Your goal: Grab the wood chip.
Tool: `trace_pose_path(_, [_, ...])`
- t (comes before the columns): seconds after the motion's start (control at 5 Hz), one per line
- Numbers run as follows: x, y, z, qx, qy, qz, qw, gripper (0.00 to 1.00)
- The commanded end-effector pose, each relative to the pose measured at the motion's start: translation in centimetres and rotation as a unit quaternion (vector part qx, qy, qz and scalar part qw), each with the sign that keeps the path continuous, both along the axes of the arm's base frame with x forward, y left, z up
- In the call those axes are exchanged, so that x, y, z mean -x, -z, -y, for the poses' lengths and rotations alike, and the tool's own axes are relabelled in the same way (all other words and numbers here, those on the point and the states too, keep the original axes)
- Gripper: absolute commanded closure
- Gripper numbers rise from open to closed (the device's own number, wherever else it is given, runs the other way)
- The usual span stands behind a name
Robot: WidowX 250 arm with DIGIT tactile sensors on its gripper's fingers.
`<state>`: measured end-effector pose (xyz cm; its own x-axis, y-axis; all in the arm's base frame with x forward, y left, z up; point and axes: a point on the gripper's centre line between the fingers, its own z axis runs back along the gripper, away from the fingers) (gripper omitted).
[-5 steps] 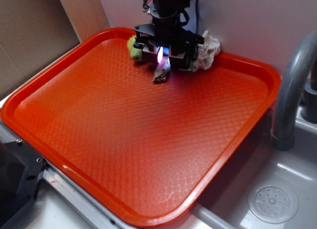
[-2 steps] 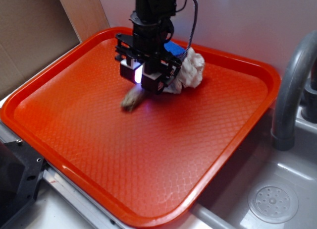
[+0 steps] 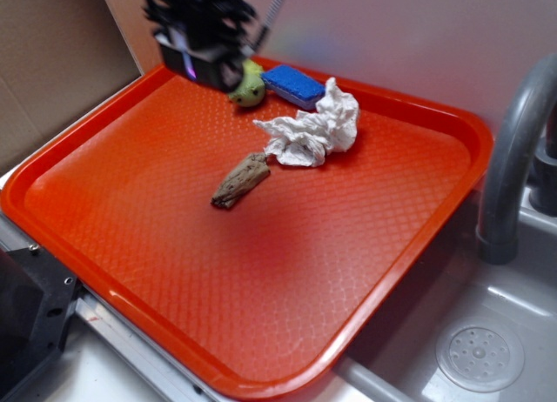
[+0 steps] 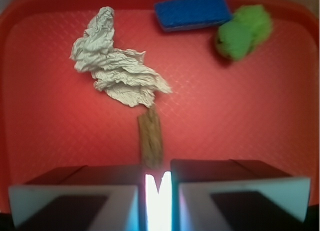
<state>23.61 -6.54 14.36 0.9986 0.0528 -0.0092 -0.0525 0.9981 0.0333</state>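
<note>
The wood chip [image 3: 240,181] lies flat on the orange tray [image 3: 261,271], slightly left of its middle, one end almost touching the crumpled paper towel [image 3: 309,130]. My gripper [image 3: 202,67] hovers above the tray's far left corner, well clear of the chip. In the wrist view the wood chip [image 4: 150,138] shows just beyond my gripper [image 4: 159,168]. Its fingers stand close together with only a thin bright slit between them and nothing held.
A blue sponge [image 3: 292,85] and a yellow-green fuzzy lump [image 3: 250,89] sit at the tray's far edge. A grey faucet [image 3: 513,158] and sink [image 3: 479,350] are to the right, cardboard [image 3: 52,63] to the left.
The chip hung under the gripper near the far edge, then came down mid-tray. The gripper has since risen and moved back-left, leaving the chip lying free; sponge and lump are uncovered.
</note>
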Motion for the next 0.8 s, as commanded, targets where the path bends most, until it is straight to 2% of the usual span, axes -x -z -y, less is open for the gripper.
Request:
trace_pose_path(0.0, [0.4,-1.2,-3.2,0.000,-0.014,0.061,0.998,0.00])
trace_pose_path(0.2, [0.5,0.6,-3.7,-0.022,-0.008,0.072,0.997,0.00])
trace_pose_path(0.4, [-0.1,2.0,-3.6,-0.029,0.001,0.076,0.997,0.00])
trace_pose_path(0.6, [-0.7,4.1,-3.3,-0.037,0.033,0.092,0.995,0.00])
